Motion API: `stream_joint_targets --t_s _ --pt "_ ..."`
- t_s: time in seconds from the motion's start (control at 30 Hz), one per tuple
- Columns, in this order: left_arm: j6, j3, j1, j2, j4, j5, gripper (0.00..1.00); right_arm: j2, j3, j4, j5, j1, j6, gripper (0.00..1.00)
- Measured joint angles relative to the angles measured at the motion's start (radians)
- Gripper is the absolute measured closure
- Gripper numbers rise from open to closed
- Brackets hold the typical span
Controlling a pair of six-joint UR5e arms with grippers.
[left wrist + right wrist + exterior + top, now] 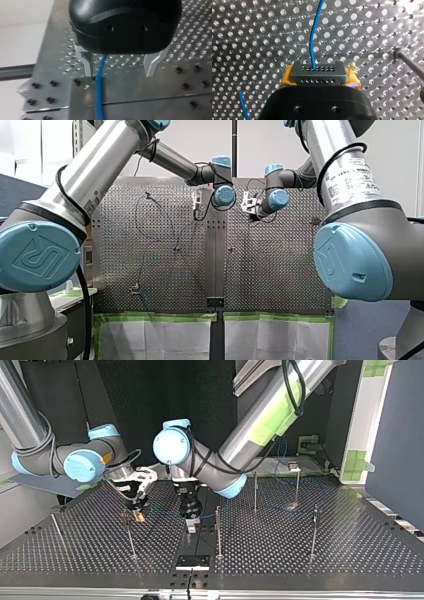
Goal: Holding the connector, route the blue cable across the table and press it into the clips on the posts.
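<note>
In the right wrist view my right gripper has its yellow pads shut on a dark grey connector with rows of small holes. The blue cable leaves the connector and runs ahead over the perforated table. In the left wrist view my left gripper is open, its metal fingers just above the plate, and the blue cable passes between them close to one finger. In the top view my right gripper stands beside a thin post, with my left gripper close by.
Several thin posts stand on the table, among them one beside my left gripper and others toward the top view's right. A small black plate lies at the near edge. A post leans in beside my right gripper.
</note>
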Motion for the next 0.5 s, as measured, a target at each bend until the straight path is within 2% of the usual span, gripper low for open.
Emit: stream_joint_targets --t_s 0.17,0.33,0.5 --pt "-0.007 0.044 -0.004 -0.033 -0.044 -0.023 0.0 0.0 0.0 0.0 -0.001 0.0 0.0 1.0" --pt "-0.018 0.087 -0.009 -0.037 -0.075 -0.06 0.0 0.0 0.0 0.001 -0.001 0.001 0.0 1.0" --pt "-0.029 0.102 -0.015 -0.037 -0.086 -0.085 0.0 0.0 0.0 0.001 -0.002 0.003 0.0 1.0"
